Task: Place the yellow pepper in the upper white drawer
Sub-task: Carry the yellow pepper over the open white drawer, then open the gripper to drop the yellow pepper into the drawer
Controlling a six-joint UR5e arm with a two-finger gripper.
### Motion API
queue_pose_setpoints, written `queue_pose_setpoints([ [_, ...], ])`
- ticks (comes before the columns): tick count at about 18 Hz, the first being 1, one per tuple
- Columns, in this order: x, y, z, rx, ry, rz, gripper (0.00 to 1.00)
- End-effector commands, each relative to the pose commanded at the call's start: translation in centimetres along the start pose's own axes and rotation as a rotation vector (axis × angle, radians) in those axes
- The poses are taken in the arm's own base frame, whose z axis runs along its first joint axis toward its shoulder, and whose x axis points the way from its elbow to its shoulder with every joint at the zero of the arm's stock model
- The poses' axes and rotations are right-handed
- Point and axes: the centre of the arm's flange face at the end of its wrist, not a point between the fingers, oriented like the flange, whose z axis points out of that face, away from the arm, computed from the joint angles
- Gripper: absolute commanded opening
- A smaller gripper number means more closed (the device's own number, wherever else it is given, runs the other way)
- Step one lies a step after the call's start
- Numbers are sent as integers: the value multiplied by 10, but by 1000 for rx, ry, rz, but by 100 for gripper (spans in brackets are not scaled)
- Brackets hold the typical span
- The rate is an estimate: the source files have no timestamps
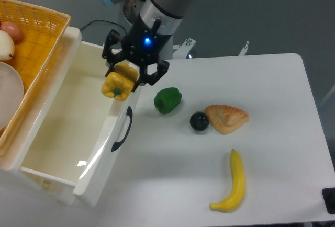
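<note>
The yellow pepper (119,83) is glossy and lumpy with a green stem facing the camera. My gripper (125,78) is shut on it and holds it in the air just above the front rim of the upper white drawer (73,127). The drawer is pulled open, deep and white, with a black curved handle (122,129) on its front. The inside of the drawer shows nothing in it. The pepper hangs over the drawer's front right corner, partly over the rim.
An orange woven basket (42,23) with items sits on top at the left. On the table lie a green pepper (167,100), a black ball (199,121), a pastry (226,118) and a banana (233,182). A cable runs behind the drawer.
</note>
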Motion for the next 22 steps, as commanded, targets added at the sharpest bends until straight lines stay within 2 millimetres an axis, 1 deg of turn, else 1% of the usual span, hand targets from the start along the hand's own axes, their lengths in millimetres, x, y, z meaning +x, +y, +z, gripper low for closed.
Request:
queue_pose_setpoints([
  [1,-1,0,1,-1,1,-1,19],
  [3,3,-1,4,-6,5,6,20],
  [4,5,-1,7,-11,8,12,25],
  [5,4,0,10,-15,9,16,35],
  [6,4,1,11,-15,9,17,44],
  [7,4,0,11,-9,4,28,67],
  [8,3,0,14,-5,1,41,100],
  [12,6,1,21,-9,1,55,100],
  [18,6,2,21,-10,0,55,100],
  [22,2,2,18,-3,-8,69,100],
])
